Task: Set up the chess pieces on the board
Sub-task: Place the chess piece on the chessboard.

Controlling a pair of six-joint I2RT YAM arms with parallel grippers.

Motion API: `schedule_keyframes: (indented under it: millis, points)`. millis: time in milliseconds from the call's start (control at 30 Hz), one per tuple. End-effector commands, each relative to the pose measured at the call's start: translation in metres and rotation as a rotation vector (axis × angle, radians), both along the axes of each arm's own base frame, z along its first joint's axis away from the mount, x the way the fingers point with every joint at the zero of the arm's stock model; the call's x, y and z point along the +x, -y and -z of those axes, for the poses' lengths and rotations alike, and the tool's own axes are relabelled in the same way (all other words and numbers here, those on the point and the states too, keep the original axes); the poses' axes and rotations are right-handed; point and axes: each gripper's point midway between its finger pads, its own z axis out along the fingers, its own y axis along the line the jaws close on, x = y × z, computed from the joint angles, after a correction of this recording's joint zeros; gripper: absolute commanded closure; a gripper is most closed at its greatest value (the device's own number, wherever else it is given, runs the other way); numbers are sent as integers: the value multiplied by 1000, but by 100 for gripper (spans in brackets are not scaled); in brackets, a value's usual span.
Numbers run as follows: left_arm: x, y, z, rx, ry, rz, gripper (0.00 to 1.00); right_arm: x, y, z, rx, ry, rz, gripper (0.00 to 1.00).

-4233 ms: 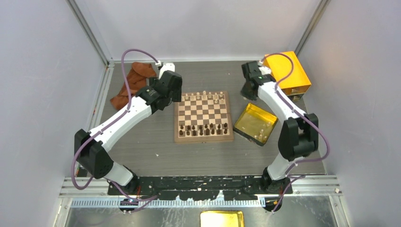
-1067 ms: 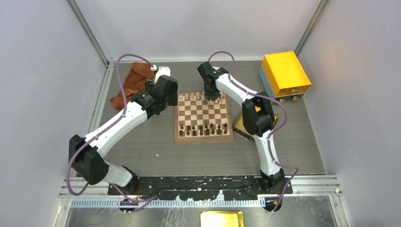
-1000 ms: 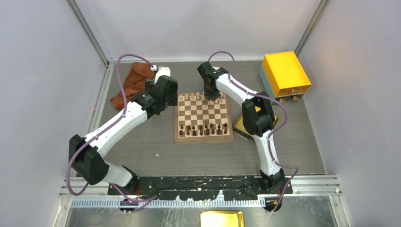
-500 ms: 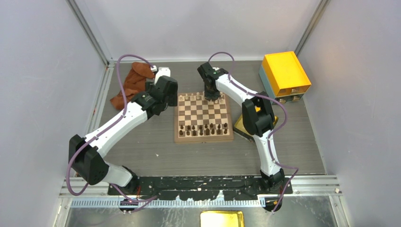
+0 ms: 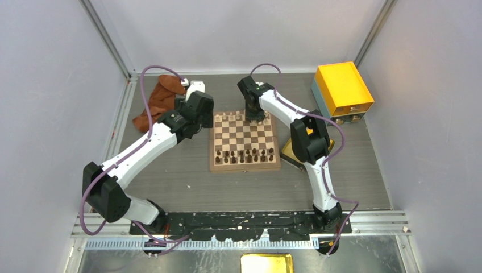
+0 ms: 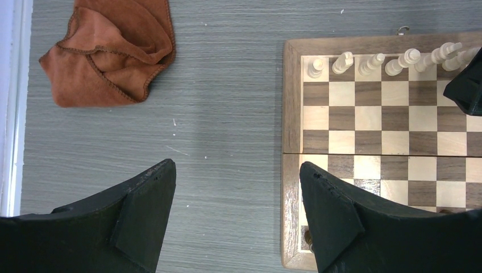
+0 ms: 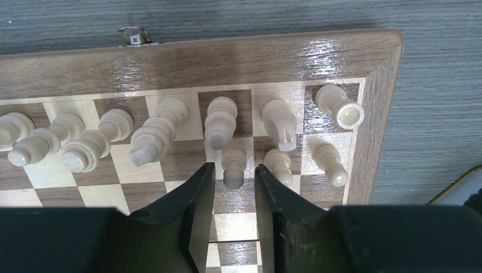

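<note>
The board (image 5: 244, 136) lies mid-table, and its far border (image 7: 227, 57) fills the right wrist view. Cream chess pieces (image 7: 153, 136) line the far row, with three cream pawns in front of them at the right end. My right gripper (image 7: 233, 166) hangs over that end (image 5: 253, 116), open. One pawn (image 7: 233, 158) stands between its fingertips with a thin gap on each side. My left gripper (image 6: 236, 166) is open and empty above the bare table beside the board's left edge (image 6: 291, 125).
Dark chessmen (image 5: 244, 154) fill the near rows. A brown cloth (image 5: 159, 99) lies at the far left and an orange-yellow box (image 5: 344, 88) at the far right. A golden tray (image 5: 286, 152) peeks out behind the right arm.
The right gripper's jaws have parted from the pawn, which now stands free on its square. Neither arm has moved since a second ago.
</note>
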Motion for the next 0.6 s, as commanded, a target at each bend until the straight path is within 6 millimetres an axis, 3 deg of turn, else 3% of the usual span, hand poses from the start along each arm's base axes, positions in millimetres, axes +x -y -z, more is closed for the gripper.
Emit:
schedule_keyframes:
  millis: [0,567]
  points:
    - [5,-1,-22,-53,73,-19,20,8,-3,-26,28,70,-7,62]
    - [5,1,-24,-66,74,-16,20,12,0,-60,45,138,-5,63]
